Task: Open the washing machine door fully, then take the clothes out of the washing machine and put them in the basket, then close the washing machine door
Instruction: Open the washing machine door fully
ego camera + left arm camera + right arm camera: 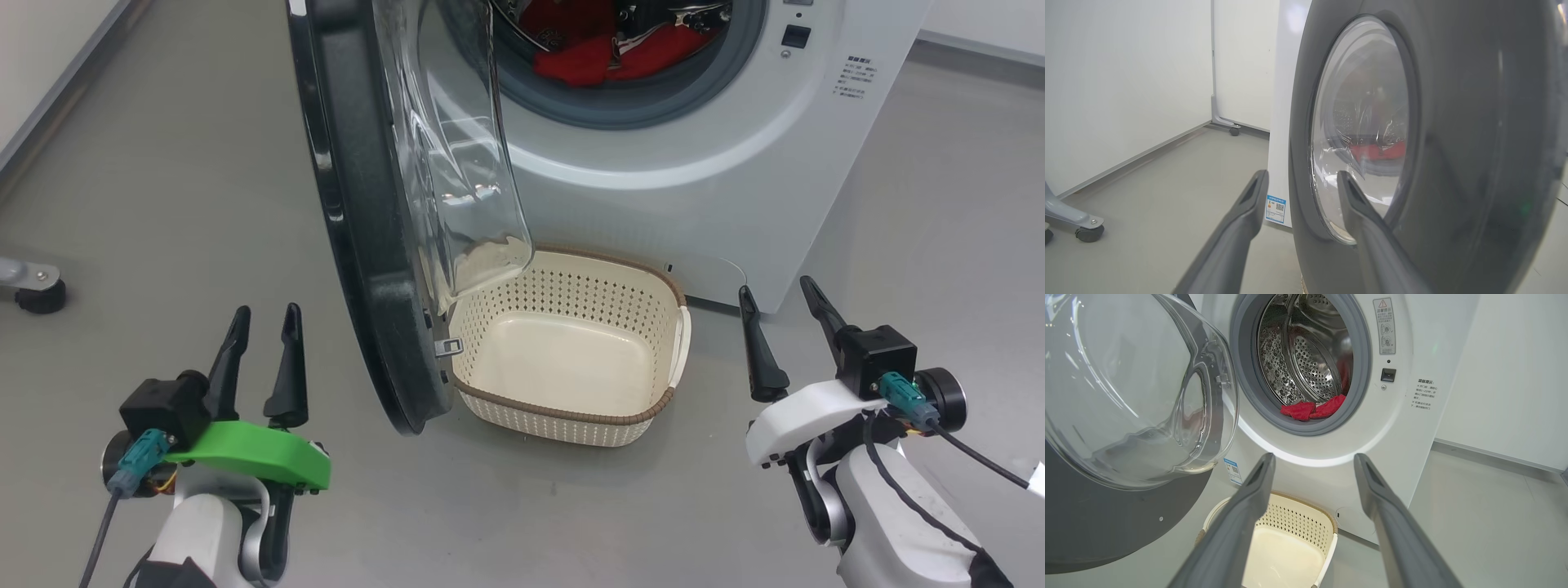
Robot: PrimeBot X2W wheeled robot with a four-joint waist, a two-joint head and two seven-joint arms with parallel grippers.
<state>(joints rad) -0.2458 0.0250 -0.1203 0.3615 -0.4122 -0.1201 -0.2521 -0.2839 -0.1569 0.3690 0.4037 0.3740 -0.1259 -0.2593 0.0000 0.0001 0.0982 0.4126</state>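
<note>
Spread and empty, left gripper (pixel 268 310) and right gripper (pixel 775 286) may snag clothes (pixel 580 65) on the washing machine door (pixel 359 245) overhanging the basket (pixel 571 412).

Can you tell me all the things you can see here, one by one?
washing machine: one, white, at the back
washing machine door: one, black rim and clear glass, swung open, left of the basket
clothes: red pile, count unclear, inside the drum
basket: one, cream with brown rim, empty, on the floor before the machine
caster wheel: one, black, floor at far left
left gripper: one, dark fingers, open, lower left
right gripper: one, dark fingers, open, lower right
</note>
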